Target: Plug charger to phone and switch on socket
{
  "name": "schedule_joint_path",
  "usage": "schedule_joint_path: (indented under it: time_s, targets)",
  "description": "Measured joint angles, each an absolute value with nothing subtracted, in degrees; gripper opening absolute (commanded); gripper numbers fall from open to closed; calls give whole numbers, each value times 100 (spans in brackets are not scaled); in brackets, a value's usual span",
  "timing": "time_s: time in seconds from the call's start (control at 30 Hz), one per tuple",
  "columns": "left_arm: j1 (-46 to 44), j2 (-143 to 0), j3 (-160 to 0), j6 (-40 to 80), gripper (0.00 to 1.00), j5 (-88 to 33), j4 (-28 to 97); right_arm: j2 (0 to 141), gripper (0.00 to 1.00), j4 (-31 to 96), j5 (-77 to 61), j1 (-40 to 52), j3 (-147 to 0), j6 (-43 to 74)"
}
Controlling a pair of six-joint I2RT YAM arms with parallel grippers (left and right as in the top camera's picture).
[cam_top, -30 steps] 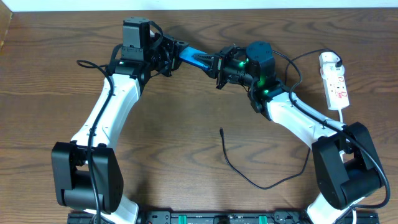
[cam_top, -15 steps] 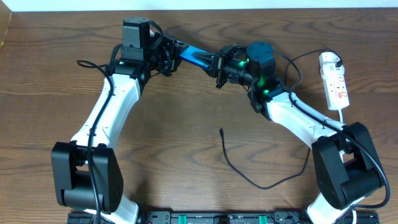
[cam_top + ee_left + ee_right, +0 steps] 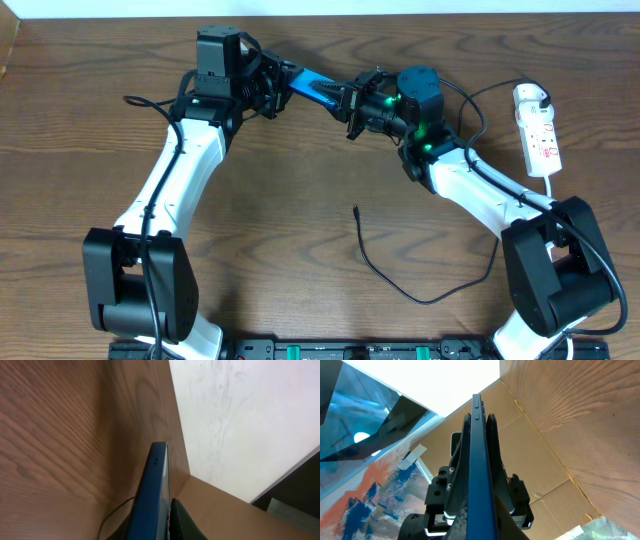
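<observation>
Both tools held the phone (image 3: 315,88) up off the bench (image 3: 80,120), near the middle of the far edge. The left tool (image 3: 284,83) was pinched narrow on one end. The right tool (image 3: 348,100) was pinched narrow on the other end, with the thin phone edge between its fingers (image 3: 492,460). The phone's long side ran from left to right, from one tool to the other.

The charger (image 3: 375,268) lay flat in the middle of the bench, well apart from the phone and toward the near edge. Its small tip (image 3: 356,210) pointed at the far edge. It lay almost straight in front of the right tool, so the right arm looked nearer to fetch it. The socket (image 3: 540,135) lay by the right edge, untouched.
</observation>
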State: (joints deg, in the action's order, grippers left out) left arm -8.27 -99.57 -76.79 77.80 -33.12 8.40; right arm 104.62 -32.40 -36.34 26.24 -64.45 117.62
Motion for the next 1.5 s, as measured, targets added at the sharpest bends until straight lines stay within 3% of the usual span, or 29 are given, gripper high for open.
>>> schedule_joint_path:
  time_s: [0.53,0.63,0.77,1.1,1.23,1.5]
  targets:
    - [-827,-9966,-7679,7780,14,-3310,757,10462,7,-3238,-3618,2650,-6445,11764]
    - [-827,-9966,-7679,7780,14,-3310,733,10462,13,-3238,-3621,2650,-6445,11762]
    - [-827,-9966,-7679,7773,8,-3310,642,10462,15,-3236,-3647,2655,-6445,11764]
    - [-827,-9988,-7677,7758,8,-3306,613,10462,17,-3242,-3697,2659,-6447,11764]
    - [-827,-9992,-7677,7758,8,-3306,613,10462,25,-3242,-3750,2659,-6447,11762]
    - [-827,-9994,-7677,7752,7,-3308,611,10462,63,-3251,-3780,2659,-6447,11769]
